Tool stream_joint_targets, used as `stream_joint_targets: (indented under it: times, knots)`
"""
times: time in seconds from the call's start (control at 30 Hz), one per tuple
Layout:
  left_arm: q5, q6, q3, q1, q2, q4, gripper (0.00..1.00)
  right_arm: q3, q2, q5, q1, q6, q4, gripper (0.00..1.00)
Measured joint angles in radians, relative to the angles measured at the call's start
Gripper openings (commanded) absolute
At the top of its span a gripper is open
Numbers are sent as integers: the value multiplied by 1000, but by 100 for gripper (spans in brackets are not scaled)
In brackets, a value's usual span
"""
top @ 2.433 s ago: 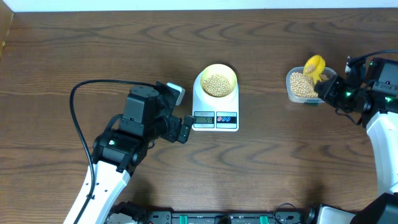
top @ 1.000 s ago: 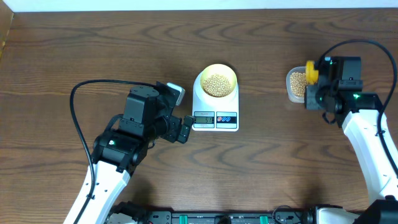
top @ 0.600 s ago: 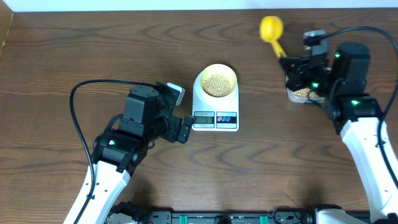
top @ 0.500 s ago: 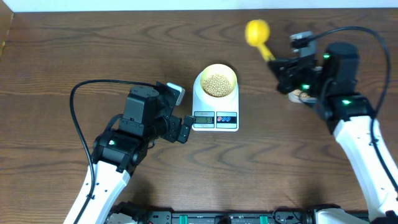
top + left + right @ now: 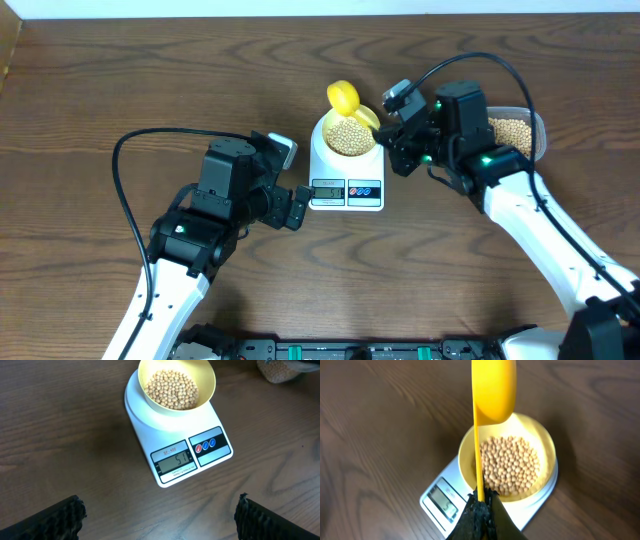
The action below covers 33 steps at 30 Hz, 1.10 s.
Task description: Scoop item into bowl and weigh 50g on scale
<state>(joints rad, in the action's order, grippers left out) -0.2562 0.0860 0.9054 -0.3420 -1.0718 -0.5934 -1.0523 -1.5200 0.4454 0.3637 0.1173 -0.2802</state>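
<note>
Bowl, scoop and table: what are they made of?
The bowl looks like smooth pale-yellow plastic: even colour, thin rim. The scoop seems to be bright-yellow plastic too, with a thin flat handle. The table shows dark wood grain, though it might be a printed laminate.

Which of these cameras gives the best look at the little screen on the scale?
The left wrist view: the scale display faces it, large and sharp. Overhead shows it tiny; the right wrist view catches it slanted, low in the frame.
</note>
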Motion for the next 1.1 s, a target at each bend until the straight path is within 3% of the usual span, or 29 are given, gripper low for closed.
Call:
stream_joint_targets:
  times: [0.53,1.1]
  knots:
    - [0,0,0,0,0,0,98,0,-50,-96,18,48,-101,1]
    - [0,0,0,0,0,0,98,0,-50,-174,22,56,-102,1]
